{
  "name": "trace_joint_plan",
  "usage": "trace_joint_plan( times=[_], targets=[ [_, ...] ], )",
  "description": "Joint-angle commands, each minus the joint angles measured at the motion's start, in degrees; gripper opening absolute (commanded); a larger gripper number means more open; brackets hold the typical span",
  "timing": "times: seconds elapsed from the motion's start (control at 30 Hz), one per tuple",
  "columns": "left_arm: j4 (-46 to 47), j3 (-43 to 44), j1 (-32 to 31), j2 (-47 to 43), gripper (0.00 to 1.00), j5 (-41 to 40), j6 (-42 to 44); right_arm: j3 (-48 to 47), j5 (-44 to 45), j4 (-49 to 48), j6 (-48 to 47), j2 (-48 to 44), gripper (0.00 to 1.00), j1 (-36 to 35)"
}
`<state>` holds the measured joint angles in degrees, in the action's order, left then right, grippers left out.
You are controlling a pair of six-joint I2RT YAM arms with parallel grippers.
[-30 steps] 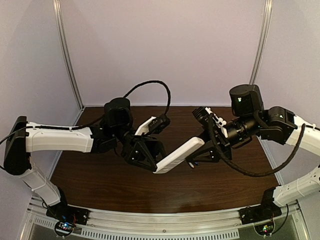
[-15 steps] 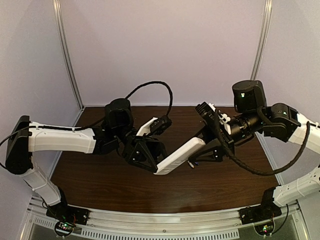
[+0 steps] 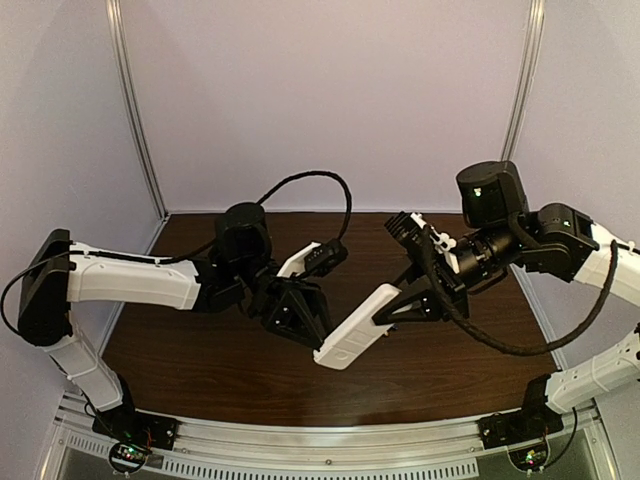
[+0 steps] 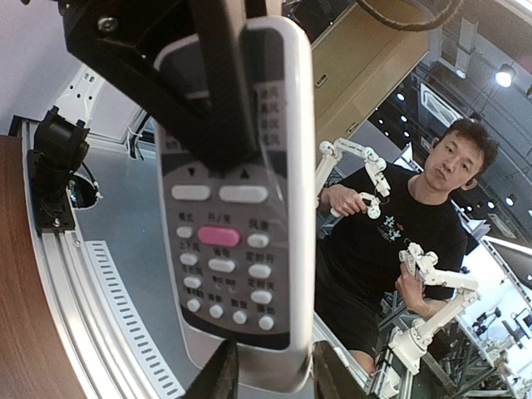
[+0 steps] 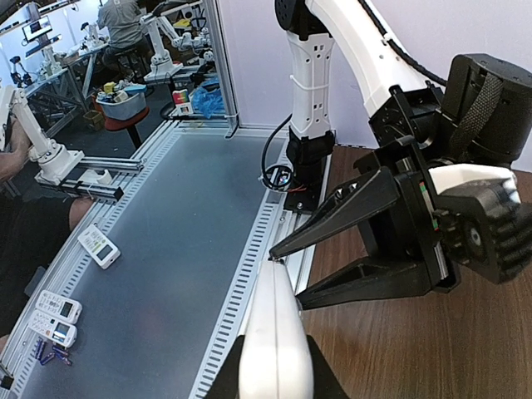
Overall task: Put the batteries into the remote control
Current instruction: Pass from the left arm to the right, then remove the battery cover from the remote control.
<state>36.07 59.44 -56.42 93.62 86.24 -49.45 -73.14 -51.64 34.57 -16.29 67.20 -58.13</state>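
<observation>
Fingers first: right fingers pinch the remote control by its upper end. It hangs in the air over the tabletop, plain back up, lower end slanting toward the near edge. Left fingers are parted either side of its button end; I can't tell if they touch. Left arm stretches low and inward, right arm bends at the elbow, and they meet mid-table. Dark wood top, lilac walls, metal rail along the near edge. Spare remotes lie on the grey surface beyond the rail.

right fingers clamped, remote control lowered
</observation>
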Motion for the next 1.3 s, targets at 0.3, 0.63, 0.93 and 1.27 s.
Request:
trace_joint_plan(
  times=[0.3, 0.63, 0.93, 1.27],
  targets=[
    [63.71, -7.44, 12.69, 6.23, 0.88, -8.22, -46.87, 3.47, 2.92, -9.16, 11.59, -0.85, 0.0, 2.98],
    [-3.99, -4.98, 21.28, -5.8, 0.92, -24.2, 1.81, 15.47, 0.96, -31.11, 35.46, -0.84, 0.0, 18.89],
    [-25.53, -4.58, 21.98, -15.06, 0.95, -48.52, 14.69, 24.77, 5.2, -51.0, 57.36, 2.92, 0.0, 27.4],
    [-20.85, -12.08, 17.3, -16.79, 0.76, -55.68, 9.74, 36.75, 12.93, -79.37, 76.81, 9.51, 0.0, 27.63]
  ],
)
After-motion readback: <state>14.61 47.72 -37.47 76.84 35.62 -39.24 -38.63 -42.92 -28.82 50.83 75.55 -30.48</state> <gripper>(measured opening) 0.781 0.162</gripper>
